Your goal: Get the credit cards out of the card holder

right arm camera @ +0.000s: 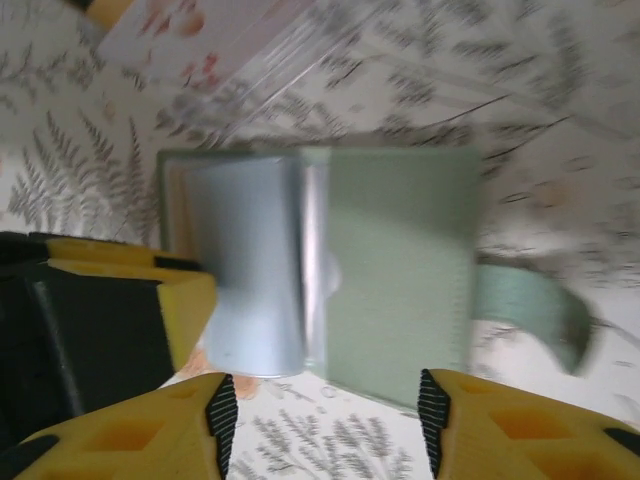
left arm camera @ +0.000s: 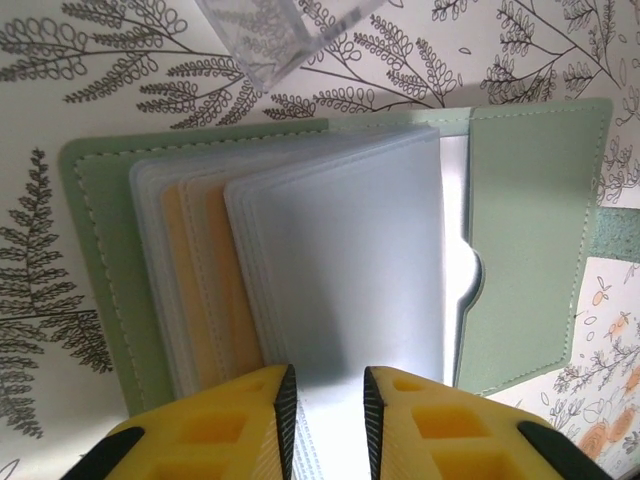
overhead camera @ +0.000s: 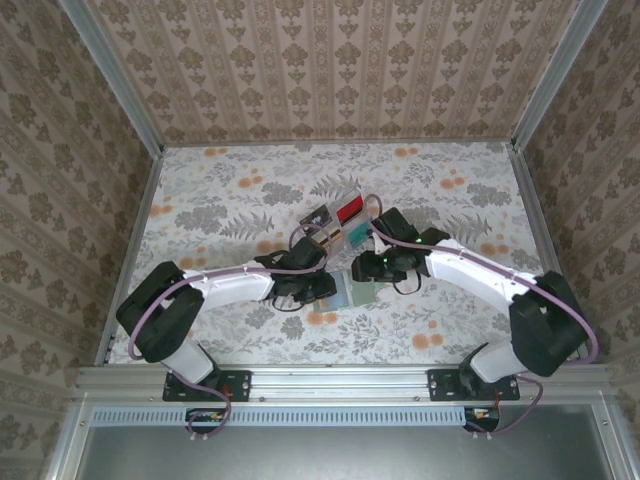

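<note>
The left hand (left arm camera: 328,420) sits over the left side of the open card holder (left arm camera: 530,250). Its fingers have only a narrow gap, and I do not see them holding anything. The right hand (right arm camera: 320,420) hangs just above the holder with its fingers wide and nothing in them.

The holder lies flat on the counter (overhead camera: 230,200), in the middle, between the two hands. A tan card (left arm camera: 190,290) shows through its clear pages (left arm camera: 340,260), so I think that one is not out yet. At the holder's 3 o'clock side a teal green piece (right arm camera: 530,300) pokes out. It looks like the holder's own strap, but it is blurry.

Farther back, at 12 o'clock from the holder, the black card (overhead camera: 318,215) and the red card (overhead camera: 350,210) lie in a clear tray (overhead camera: 332,188). So I think most of the job is done.
</note>
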Robot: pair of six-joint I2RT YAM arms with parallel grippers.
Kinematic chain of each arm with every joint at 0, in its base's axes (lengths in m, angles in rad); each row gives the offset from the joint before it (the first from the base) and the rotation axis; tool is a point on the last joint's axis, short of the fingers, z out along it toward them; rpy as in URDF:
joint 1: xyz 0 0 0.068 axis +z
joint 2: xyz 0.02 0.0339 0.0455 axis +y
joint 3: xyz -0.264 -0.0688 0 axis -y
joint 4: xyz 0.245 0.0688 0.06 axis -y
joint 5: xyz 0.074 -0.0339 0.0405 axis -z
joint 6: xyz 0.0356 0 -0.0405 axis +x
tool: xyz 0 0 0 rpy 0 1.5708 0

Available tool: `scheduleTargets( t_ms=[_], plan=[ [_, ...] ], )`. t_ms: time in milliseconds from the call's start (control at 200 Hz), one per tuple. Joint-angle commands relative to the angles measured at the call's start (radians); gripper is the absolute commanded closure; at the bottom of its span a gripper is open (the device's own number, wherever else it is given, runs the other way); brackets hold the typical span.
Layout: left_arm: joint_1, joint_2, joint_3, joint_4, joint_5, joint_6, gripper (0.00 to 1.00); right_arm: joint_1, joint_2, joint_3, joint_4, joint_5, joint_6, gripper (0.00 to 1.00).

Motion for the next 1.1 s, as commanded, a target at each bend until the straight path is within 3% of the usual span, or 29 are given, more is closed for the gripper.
scheduleTargets(
  t_ms=[0,290,615,955,1095],
  plan=[
    [0.001,0.007,-0.02,0.019,-0.007,-0.015,0.74,0.031,0.091,0.011,0.05,-0.138,0.013,0.49],
    [0.004,0.022,-0.02,0.044,0.013,-0.013,0.77,0.055,0.222,0.046,0.058,-0.135,0.001,0.51],
    [0.006,0.033,-0.025,0.063,0.032,-0.021,0.82,0.064,0.307,0.059,0.013,-0.008,-0.001,0.56],
    [0.01,-0.066,-0.039,-0.047,-0.008,-0.051,0.8,0.078,0.393,0.059,0.006,0.06,-0.001,0.62],
    [0.01,-0.081,-0.075,-0.019,0.011,-0.074,0.77,0.082,0.402,0.052,0.019,0.061,0.005,0.63]
  ],
)
